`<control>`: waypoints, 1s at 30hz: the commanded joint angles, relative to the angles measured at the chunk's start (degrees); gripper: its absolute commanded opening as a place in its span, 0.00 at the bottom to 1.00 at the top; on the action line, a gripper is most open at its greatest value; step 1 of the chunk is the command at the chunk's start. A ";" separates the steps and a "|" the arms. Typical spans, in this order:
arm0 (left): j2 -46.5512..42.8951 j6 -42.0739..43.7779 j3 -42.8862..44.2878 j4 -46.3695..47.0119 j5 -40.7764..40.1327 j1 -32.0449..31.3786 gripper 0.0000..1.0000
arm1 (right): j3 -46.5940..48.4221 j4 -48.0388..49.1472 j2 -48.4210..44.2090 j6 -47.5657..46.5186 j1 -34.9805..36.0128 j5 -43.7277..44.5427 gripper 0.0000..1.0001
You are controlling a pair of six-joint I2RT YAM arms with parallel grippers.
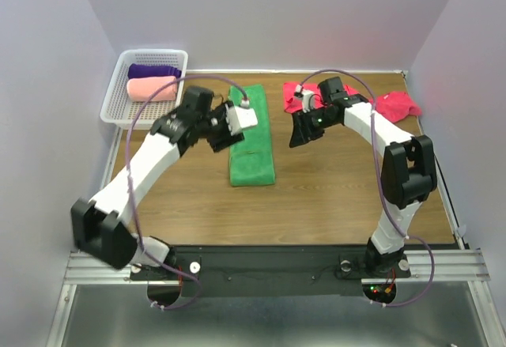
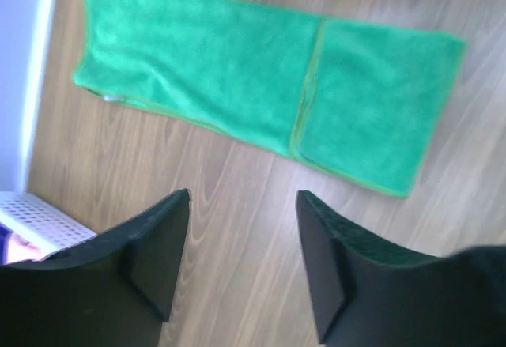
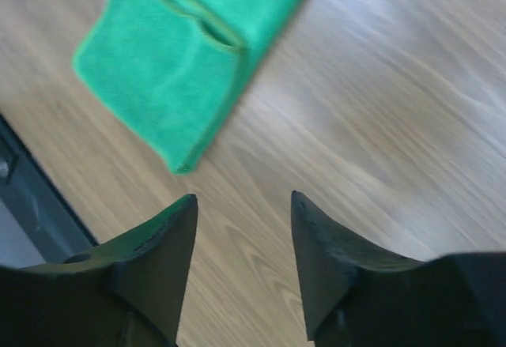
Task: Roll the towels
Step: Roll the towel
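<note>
Towels: four in view.
- Green towel [image 1: 253, 137] lies flat on the table [image 1: 332, 197], a long narrow strip running from the far edge toward the middle, left of centre. Its near end looks folded back on itself, with a hemmed edge crossing the strip there.
- Crimson towel [image 1: 399, 106] is crumpled near the far right corner, partly hidden behind the right arm.
- Salmon-pink towel [image 1: 150, 88] and purple towel [image 1: 154, 70] are both rolled and lie side by side in the white basket [image 1: 117, 86] at the far left corner, the purple one nearer the wall.

Left gripper [image 2: 243, 197] is just off the green towel's left long edge. Its jaws are apart, with nothing between them and bare wood below.

Right gripper [image 3: 243, 197] is to the right of the green towel, over bare wood. Its jaws are also apart and hold nothing. The towel's near end shows ahead of its fingertips, clear of them.
</note>
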 commanded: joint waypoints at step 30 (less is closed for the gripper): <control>3.72 2.23 -34.20 31.57 -21.14 -23.50 0.56 | 3.85 2.15 7.82 3.22 12.95 -3.68 0.65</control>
